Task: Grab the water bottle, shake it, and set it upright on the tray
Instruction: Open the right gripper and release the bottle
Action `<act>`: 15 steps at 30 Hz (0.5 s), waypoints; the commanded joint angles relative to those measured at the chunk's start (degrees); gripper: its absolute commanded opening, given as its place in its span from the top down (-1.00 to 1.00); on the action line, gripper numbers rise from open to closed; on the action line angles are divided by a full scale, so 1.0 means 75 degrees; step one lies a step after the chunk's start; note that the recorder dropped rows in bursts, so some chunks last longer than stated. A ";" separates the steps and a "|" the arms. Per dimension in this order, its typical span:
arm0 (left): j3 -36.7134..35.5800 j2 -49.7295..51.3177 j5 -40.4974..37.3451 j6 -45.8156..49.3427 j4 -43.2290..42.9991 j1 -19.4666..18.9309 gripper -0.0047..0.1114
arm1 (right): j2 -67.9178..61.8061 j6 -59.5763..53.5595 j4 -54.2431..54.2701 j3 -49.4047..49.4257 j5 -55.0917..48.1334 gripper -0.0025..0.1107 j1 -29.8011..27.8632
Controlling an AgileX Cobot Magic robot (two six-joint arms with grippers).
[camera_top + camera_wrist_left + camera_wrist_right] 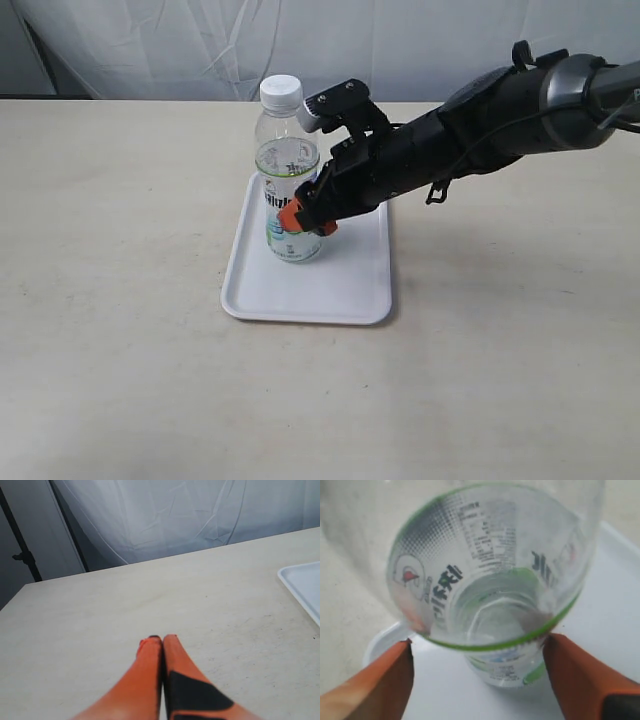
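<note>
The water bottle (285,165), clear with a white cap and a green-edged label, stands upright on the white tray (340,290). My right gripper (305,212) reaches in from the right and its orange fingers flank the bottle's lower label. In the right wrist view the bottle (490,580) sits between the two fingertips of the gripper (477,642), which is open, with a thin gap showing at one finger; the tray (600,605) lies beneath. My left gripper (162,638) is shut on nothing above bare table, with a corner of the tray (305,585) off to one side.
The tray lies on a wide beige table (120,330) with a white curtain (200,40) behind it. The right arm (500,110) stretches low over the table from the right edge. Nothing else stands on the table.
</note>
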State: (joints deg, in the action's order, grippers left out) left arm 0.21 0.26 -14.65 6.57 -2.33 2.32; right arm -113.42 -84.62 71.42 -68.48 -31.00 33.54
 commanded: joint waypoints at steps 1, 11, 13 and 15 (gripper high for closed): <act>-0.0029 -0.0035 0.0072 -0.0006 0.0006 0.0003 0.91 | 0.0088 0.0843 -0.1117 0.0021 -0.0077 -0.28 -0.0023; -0.0029 -0.0035 0.0072 -0.0006 0.0006 0.0003 0.91 | 0.0197 0.2148 -0.2378 0.0021 -0.0332 -0.28 -0.0023; -0.0029 -0.0035 0.0072 -0.0006 0.0006 0.0003 0.91 | 0.0252 0.2385 -0.2491 0.0021 -0.0423 -0.24 -0.0023; -0.0029 -0.0035 0.0072 -0.0008 -0.0019 0.0003 0.91 | 0.0356 0.2833 -0.2874 0.0021 -0.0504 -0.16 -0.0023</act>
State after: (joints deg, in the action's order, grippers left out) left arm 0.21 0.26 -14.65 6.57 -2.33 2.32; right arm -112.07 -66.91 52.76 -68.48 -33.57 33.54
